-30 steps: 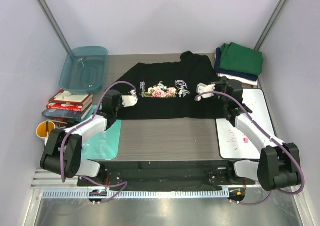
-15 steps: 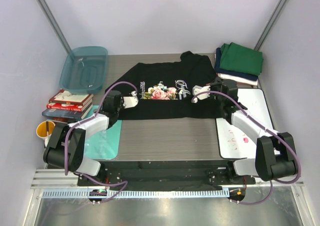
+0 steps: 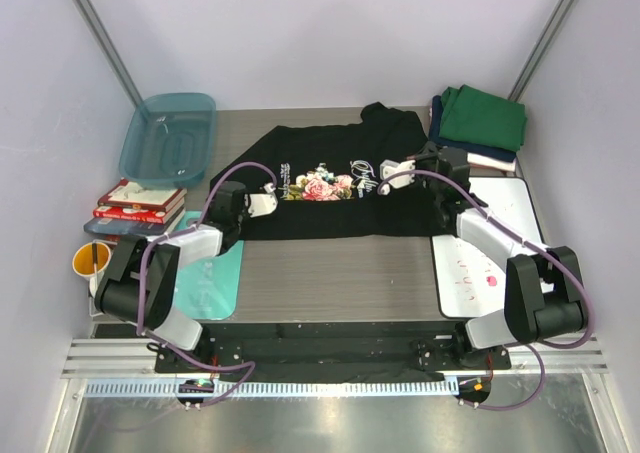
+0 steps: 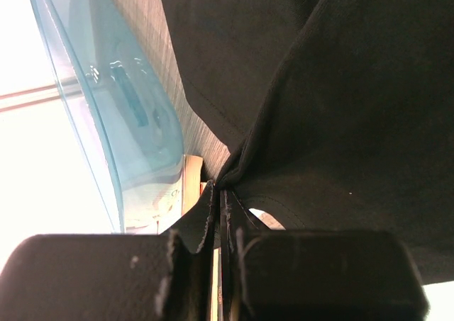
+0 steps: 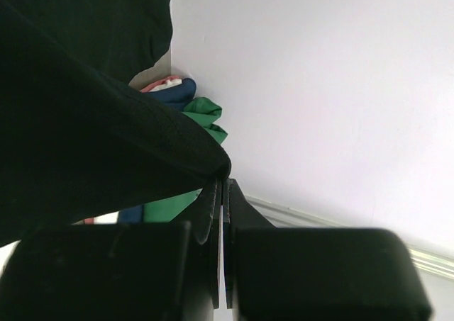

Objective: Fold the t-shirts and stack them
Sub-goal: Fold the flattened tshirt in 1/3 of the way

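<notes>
Top external view: the black t-shirt (image 3: 330, 188) is held spread, partly lifted off the table (image 3: 330, 273), in its far half between the two arms, with the floral print and white script facing up. Its long axis runs side to side, roughly parallel to the table's near edge, and a lobe of cloth projects toward the far wall right of centre; whether that lobe is collar or sleeve cannot be told. The left gripper (image 3: 262, 201) sits at the shirt's left part, just beside the print, and the right gripper (image 3: 385, 176) at the script end, so the printed area lies between them. Left wrist view: the left gripper (image 4: 220, 193) has its jaws pressed together on a pinched fold of black cloth (image 4: 340, 108), with the teal tub (image 4: 120, 108) to the left. Right wrist view: the right gripper (image 5: 222, 186) is likewise clamped on a fold of the black cloth (image 5: 85, 144), which drapes away leftward. Behind it shows the folded stack (image 5: 195, 115), which in the top external view rests at the table's far right corner (image 3: 480, 123), green tee uppermost, just beside the black shirt's right edge.
</notes>
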Controlling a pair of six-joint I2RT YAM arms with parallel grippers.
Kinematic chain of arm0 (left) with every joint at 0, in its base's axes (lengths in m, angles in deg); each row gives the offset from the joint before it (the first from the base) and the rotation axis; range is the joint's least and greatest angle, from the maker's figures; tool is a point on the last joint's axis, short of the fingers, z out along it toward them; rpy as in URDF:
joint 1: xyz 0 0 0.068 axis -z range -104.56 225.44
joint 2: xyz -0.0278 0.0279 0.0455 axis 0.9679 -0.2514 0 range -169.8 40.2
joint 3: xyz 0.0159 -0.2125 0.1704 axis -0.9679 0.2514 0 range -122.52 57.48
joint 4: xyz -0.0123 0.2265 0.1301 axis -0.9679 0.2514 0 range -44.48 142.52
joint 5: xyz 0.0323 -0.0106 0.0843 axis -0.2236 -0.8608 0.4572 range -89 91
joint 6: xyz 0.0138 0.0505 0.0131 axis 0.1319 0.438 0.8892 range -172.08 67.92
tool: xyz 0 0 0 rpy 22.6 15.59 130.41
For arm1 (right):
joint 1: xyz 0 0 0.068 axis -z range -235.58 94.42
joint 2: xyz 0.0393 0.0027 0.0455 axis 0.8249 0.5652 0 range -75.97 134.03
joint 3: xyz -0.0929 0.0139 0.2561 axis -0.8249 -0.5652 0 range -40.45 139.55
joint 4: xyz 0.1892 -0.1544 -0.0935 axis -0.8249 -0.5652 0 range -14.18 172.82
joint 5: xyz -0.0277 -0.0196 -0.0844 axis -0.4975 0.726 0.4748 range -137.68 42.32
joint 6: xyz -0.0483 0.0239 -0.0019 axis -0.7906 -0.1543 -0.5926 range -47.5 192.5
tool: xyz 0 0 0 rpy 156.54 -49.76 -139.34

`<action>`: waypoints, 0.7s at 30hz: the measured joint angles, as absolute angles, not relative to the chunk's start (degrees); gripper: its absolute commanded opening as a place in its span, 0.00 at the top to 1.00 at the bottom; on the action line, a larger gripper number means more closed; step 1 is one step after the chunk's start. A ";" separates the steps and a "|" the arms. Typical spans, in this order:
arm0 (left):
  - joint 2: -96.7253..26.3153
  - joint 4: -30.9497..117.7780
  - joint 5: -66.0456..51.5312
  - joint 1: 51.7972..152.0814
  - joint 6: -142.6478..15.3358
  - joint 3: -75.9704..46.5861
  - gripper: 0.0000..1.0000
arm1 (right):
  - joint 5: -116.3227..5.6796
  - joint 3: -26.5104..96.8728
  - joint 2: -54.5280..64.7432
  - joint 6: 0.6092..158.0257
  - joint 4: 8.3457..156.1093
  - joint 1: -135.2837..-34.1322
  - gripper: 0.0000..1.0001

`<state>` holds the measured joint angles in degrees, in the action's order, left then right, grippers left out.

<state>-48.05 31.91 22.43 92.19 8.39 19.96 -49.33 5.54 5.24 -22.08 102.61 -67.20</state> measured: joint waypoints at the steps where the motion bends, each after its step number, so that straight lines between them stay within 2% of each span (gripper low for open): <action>1: -48.22 31.74 22.57 92.19 8.46 19.96 1.00 | -49.33 6.03 5.59 -22.08 102.61 -67.37 0.99; 21: -54.01 23.85 26.19 92.19 10.07 19.85 1.00 | -49.29 10.81 11.42 -22.13 105.00 -68.01 0.99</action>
<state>-54.01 23.85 26.19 92.19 10.07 19.85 -49.29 10.81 11.42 -22.13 105.00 -68.01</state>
